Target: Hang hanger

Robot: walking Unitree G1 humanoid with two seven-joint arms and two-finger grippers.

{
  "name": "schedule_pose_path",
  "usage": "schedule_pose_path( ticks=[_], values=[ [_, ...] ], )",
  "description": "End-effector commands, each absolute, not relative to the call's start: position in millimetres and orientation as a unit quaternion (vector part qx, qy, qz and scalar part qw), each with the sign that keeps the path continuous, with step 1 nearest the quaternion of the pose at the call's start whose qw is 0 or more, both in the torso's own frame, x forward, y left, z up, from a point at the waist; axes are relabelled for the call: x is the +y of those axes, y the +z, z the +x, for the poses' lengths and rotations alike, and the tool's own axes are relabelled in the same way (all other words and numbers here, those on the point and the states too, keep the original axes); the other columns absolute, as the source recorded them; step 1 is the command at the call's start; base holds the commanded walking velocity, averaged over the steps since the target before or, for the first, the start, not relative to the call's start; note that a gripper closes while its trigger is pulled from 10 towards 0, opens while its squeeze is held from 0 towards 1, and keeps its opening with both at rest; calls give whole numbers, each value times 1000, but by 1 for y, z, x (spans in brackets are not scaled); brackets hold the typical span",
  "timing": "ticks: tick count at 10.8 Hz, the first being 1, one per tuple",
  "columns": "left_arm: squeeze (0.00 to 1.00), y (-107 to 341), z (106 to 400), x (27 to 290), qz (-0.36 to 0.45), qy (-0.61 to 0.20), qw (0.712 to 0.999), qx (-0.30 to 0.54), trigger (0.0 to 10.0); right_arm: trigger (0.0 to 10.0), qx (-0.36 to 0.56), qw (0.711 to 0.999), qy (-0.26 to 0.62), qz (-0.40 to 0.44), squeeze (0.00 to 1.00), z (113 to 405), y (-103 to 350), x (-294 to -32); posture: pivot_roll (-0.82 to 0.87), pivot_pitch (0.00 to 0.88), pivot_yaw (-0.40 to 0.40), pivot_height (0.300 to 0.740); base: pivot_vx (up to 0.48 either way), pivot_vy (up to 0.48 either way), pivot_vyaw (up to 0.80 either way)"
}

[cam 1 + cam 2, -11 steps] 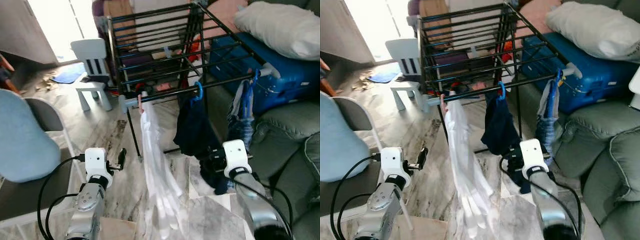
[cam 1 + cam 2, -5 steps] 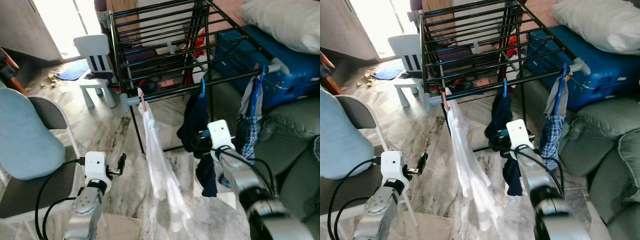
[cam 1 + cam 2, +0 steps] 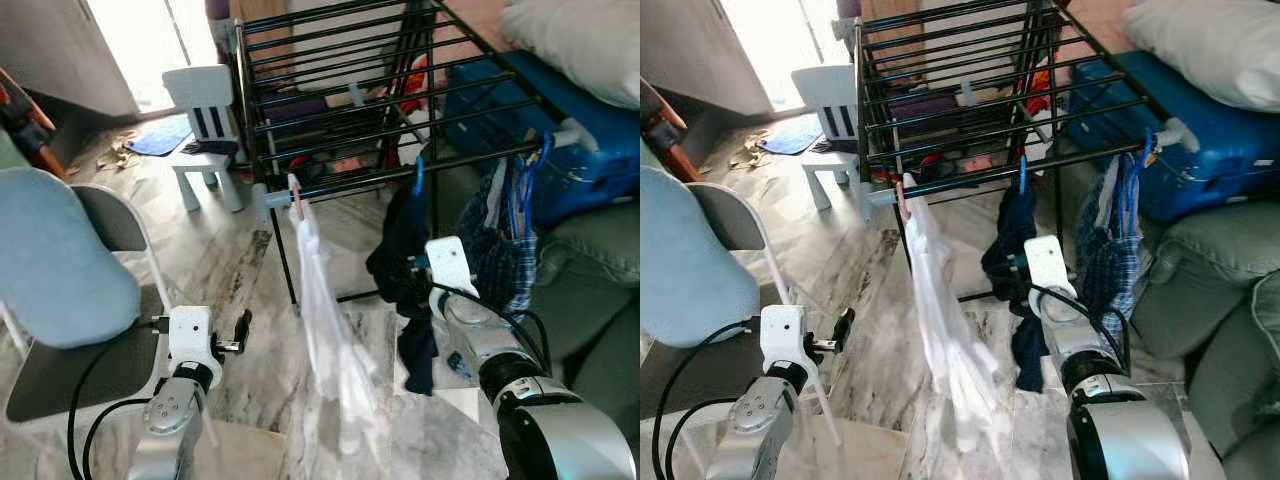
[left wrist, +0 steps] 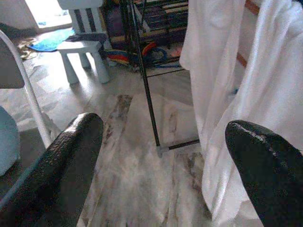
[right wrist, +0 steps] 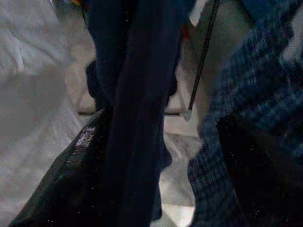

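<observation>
1. The left gripper is held low near the robot's body, its two black fingers spread wide apart with nothing between them; ahead of it lies the marble floor.
2. Just beside the left gripper, on the robot's left, stands a grey chair with a pale blue cushion on its back.
3. Ahead of the left gripper and toward the robot's right hangs a white garment, draped from a pink hanger hooked on the front rail of the black drying rack.
4. The right gripper is raised against a dark navy garment — its fingers stand apart, and the dark cloth hangs down between them; whether they press on it I cannot tell.
5. That navy garment hangs from a blue hanger whose hook is over the same front rail, above the right gripper.
6. To the right gripper's right, a checked blue garment hangs on another blue hanger at the rail's end.
7. Beyond the rack — a white child's chair and a blue suitcase with a white pillow on top.
</observation>
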State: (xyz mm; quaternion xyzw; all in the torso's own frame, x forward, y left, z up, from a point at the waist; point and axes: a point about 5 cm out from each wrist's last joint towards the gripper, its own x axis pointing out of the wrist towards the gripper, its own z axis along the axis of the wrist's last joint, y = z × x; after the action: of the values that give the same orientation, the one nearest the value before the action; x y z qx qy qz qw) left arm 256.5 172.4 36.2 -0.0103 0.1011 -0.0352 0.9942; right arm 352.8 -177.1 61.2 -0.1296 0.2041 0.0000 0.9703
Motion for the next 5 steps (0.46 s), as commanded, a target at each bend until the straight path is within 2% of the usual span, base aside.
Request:
schedule_pose_path(
  ticks=[1, 5],
  values=[
    [0, 40, 260, 174, -5, -34, 995, 97, 10000, 0, 206, 971, -5, -123, 0, 354, 62, -177, -38, 0, 158, 740, 0, 0, 0],
    [0, 41, 264, 171, -3, -45, 994, 99, 10000, 0, 220, 968, -20, -120, 0, 346, 52, -189, -55, 0, 171, 740, 0, 0, 0]
  ],
)
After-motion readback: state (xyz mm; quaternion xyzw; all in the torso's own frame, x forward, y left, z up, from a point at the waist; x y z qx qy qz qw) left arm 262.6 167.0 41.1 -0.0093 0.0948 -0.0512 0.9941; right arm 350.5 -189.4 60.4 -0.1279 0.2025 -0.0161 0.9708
